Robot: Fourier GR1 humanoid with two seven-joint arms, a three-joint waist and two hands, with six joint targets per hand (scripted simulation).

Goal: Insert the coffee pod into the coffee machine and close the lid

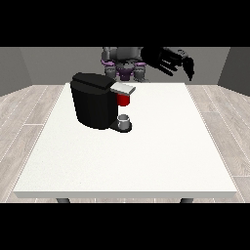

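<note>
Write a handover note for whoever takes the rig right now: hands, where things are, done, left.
Robot hand at the view's right: raised above the table's far edge, holding nothing, fingers look relaxed.
Other robot hand: not visible.
Black box-shaped coffee machine: far-left part of the large white table, its grey lid down, roughly level.
Red part under the lid, possibly the pod; cannot confirm.
Small grey cup on the machine's base.
Done: pod apparently in, lid appears down.
Left: verify the lid is fully shut.

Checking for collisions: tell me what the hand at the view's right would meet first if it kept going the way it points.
Likely nothing: the hand hangs raised, aimed outward, past the coffee machine. Depth is unclear.
</note>
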